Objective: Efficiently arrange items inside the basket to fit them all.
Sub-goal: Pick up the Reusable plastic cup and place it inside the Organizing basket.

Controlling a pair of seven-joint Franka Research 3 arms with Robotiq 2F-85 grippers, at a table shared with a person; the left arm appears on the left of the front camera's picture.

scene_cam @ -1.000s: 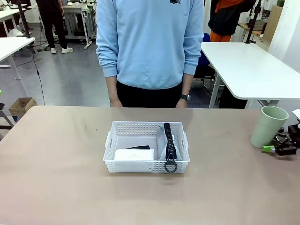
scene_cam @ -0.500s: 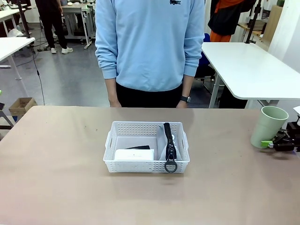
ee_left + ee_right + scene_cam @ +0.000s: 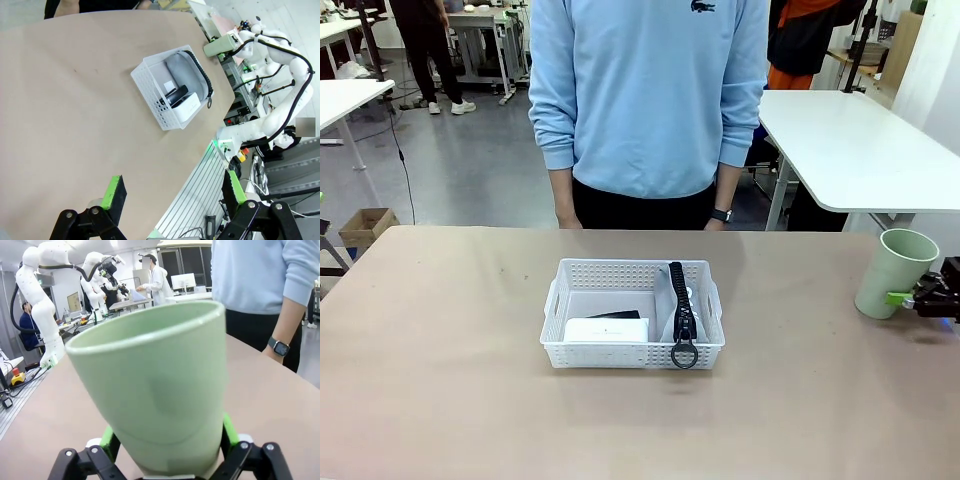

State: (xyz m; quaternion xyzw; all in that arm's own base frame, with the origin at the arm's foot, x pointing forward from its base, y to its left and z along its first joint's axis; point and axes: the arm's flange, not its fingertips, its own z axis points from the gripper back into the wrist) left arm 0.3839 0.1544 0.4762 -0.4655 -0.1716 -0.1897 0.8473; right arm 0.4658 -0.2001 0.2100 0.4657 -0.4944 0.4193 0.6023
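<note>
Pale green cup [image 3: 894, 272]: upright on table, far right, well apart from basket [image 3: 632, 355]. Likely light, rigid, smooth, slippery; tapered, take low on wall. Right gripper [image 3: 908, 297]: jaws wide, straddling cup base, not clamped. Left gripper [image 3: 172, 191]: jaws wide, empty.

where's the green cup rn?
Front view: the pale green cup stands on the table's far right, outside the basket, between the right gripper's open fingers.
</note>
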